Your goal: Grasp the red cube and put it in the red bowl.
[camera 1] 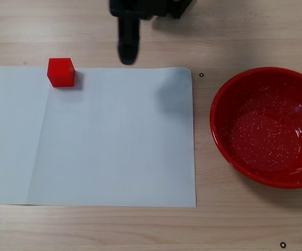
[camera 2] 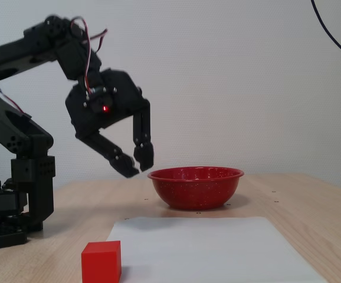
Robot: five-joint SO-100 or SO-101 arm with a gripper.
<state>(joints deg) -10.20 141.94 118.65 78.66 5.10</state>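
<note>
The red cube sits on the far left corner of a white paper sheet; in the other fixed view the cube is in the near foreground. The red bowl stands empty on the wood to the right of the sheet, and shows in the other fixed view too. My gripper hangs in the air, empty, with its jaws a little apart. It is well above the table, between cube and bowl. From above, only its dark tip shows at the sheet's far edge, to the right of the cube.
The table is pale wood. The arm's black base stands at the left in the side-on fixed view. Small black marks dot the wood near the bowl. The sheet holds only the cube.
</note>
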